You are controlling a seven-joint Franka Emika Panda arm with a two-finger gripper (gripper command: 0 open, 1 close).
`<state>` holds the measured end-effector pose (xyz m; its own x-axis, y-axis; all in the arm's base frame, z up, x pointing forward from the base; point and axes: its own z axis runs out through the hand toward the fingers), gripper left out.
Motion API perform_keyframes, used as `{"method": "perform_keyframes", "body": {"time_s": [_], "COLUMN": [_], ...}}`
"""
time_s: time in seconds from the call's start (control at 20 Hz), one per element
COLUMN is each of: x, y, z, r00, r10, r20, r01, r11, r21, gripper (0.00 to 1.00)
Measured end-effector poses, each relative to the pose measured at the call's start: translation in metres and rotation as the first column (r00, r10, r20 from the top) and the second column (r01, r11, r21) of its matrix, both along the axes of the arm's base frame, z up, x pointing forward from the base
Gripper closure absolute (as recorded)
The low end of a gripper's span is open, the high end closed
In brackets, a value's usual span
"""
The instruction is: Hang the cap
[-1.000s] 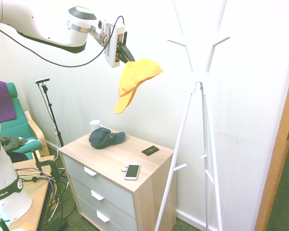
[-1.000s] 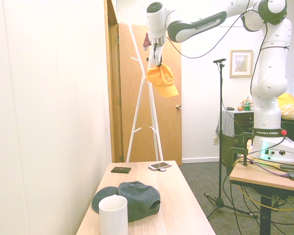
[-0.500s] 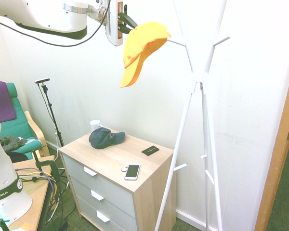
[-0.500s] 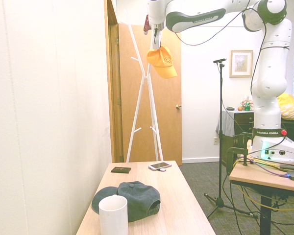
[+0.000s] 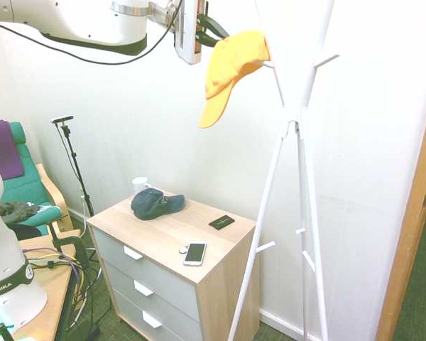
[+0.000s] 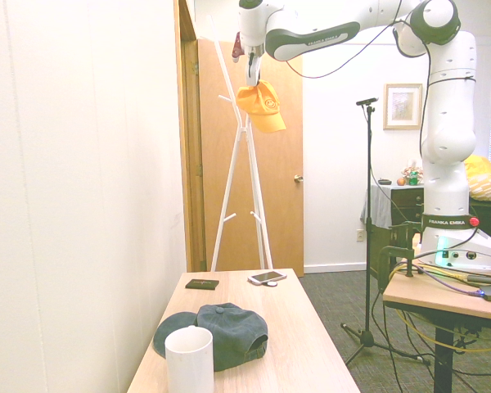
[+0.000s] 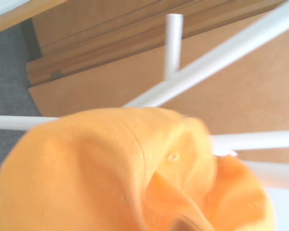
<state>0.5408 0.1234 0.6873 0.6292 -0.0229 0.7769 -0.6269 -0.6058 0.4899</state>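
I have the pincer high up by the coat stand's upper pegs, pinching the cap by the back of its crown. The yellow-orange cap hangs from that grip with its brim pointing down and toward the arm's side, and its crown lies against one of the upper pegs of the white coat stand; from the first exterior view I cannot tell whether the peg is inside the cap or only behind it. In the second exterior view the cap shows its small emblem and sits right at the stand's upper branches. The wrist view is filled with orange fabric (a stitched eyelet visible), with white pegs crossing just beyond it.

Below, the wooden drawer chest carries a dark blue-grey cap near its back left corner, a white mug behind that, a phone by the front edge and a small dark card toward the back right.
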Motion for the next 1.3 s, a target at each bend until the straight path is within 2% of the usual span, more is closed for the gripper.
{"method": "perform_keyframes", "body": {"time_s": [0.3, 0.35, 1.1, 1.3], "x": [0.012, 0.013, 0.013, 0.011], "y": [0.011, 0.012, 0.018, 0.025], "z": [-0.028, -0.032, -0.044, -0.041], "r00": [1.0, 1.0, 1.0, 1.0], "r10": [0.005, 0.001, -0.009, -0.018], "r20": [-0.016, -0.016, -0.006, 0.004], "r01": [-0.005, -0.001, 0.01, 0.017], "r11": [0.999, 0.999, 0.997, 0.983], "r21": [0.044, 0.048, 0.077, 0.18], "gripper": [1.0, 0.0, 0.0, 0.0]}}
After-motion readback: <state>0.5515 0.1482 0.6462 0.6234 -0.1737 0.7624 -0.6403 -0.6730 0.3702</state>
